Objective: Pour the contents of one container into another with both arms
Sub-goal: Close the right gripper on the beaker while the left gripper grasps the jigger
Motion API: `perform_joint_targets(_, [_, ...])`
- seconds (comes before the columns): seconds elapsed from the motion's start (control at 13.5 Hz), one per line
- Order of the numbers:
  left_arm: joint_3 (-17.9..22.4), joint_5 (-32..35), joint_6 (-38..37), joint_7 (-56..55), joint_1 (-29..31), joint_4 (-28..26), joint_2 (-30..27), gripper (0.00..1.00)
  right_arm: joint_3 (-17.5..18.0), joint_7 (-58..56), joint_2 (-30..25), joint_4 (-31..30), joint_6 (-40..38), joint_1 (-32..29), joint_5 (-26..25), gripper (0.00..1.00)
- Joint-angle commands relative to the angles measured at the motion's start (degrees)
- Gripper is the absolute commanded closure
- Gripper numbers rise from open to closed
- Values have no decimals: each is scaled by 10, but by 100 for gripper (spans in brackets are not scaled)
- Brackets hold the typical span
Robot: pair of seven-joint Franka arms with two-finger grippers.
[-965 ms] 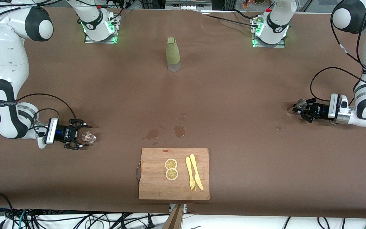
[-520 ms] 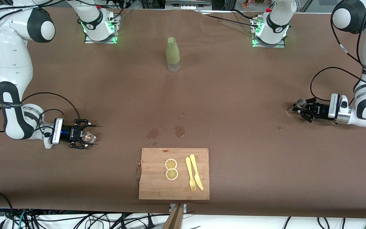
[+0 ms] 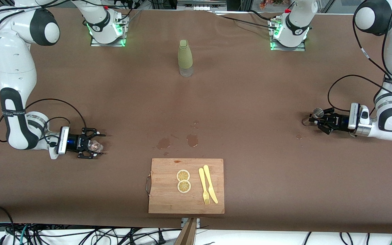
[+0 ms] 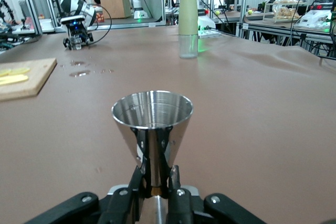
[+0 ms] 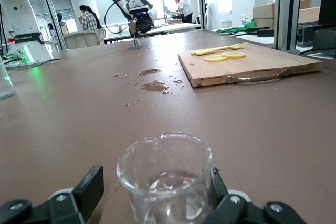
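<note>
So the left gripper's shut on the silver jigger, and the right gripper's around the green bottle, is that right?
Not quite. The right gripper is around the small clear glass cup, as the right wrist view shows. The green bottle stands alone. The left gripper is shut on the silver jigger.

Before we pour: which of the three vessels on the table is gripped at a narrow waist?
The jigger, the silver hourglass one in the left gripper. The glass cup sits between the right gripper's fingers; the green bottle stands alone.

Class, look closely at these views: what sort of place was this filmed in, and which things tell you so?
Most likely a robotics lab. Two robot arms are bolted to a cloth-covered table, loose cables trail along its edge, and more workbenches stand in the room around it.
</note>
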Motion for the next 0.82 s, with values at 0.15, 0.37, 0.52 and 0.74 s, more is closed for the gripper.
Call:
perform_joint_targets(0.15, [-67, -34, 42, -110, -35, 7, -28, 100, 2, -6, 19, 15, -3, 3, 9, 25])
perform_joint_targets(0.37, [-74, -61, 69, -180, -92, 15, -43, 100, 2, -9, 19, 15, -1, 3, 9, 38])
perform_joint_targets(0.52, [-74, -89, 105, -210, -145, 15, -47, 100, 2, -9, 19, 15, 3, 3, 9, 50])
perform_joint_targets(0.74, [-74, -158, 170, -274, -224, 14, -52, 100, 2, -9, 20, 14, 8, 5, 9, 56])
